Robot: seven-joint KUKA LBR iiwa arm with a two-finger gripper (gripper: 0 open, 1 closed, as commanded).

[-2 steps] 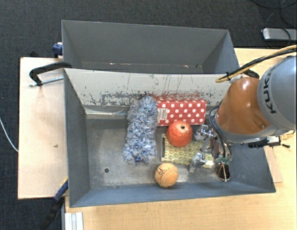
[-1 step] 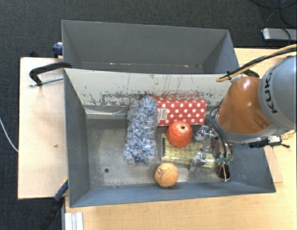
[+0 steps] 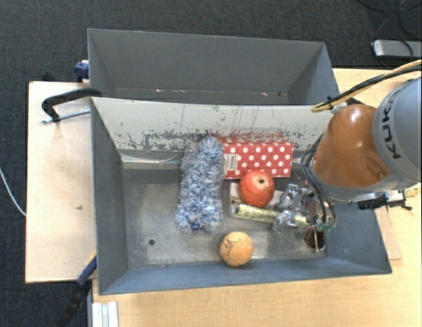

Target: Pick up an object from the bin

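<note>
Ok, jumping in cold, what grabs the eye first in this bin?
The red round fruit in the middle of the bin and the red white-dotted box behind it against the back wall stand out. Left of them lies a fluffy blue-and-white duster; the tool sits right of the fruit.

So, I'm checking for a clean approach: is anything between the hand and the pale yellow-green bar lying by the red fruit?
Nothing visible lies between them: the hand sits at the right end of the bar. The red fruit rests just behind the bar, close to it, and could crowd a grasp.
</note>
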